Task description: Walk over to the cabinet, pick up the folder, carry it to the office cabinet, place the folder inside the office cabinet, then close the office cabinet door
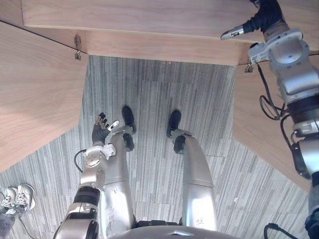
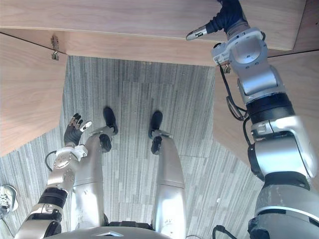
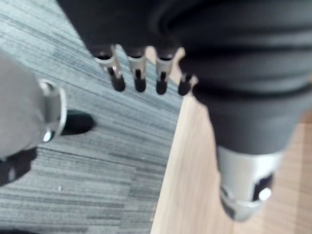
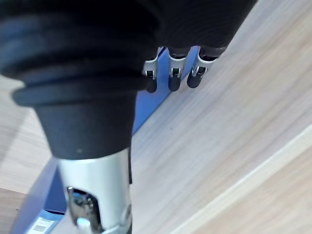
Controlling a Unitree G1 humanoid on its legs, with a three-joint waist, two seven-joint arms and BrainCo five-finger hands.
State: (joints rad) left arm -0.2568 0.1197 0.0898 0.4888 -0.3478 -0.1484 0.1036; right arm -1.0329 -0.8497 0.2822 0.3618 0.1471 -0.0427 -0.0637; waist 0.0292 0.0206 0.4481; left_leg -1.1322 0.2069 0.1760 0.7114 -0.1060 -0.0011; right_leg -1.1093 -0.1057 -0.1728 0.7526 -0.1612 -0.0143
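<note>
Your left hand (image 1: 101, 130) hangs low in the left eye view, fingers loose and spread over grey carpet (image 1: 159, 94), beside an open cabinet door (image 1: 35, 99). Your right hand (image 1: 263, 17) reaches onto the wooden shelf (image 1: 149, 20) ahead. Left wrist view: straight fingers (image 3: 139, 80) above the carpet, nothing held. Right wrist view: the blue folder (image 4: 151, 102) lies flat on the shelf under the right hand, whose fingers are extended and thumb held wide, not clamped on it.
</note>
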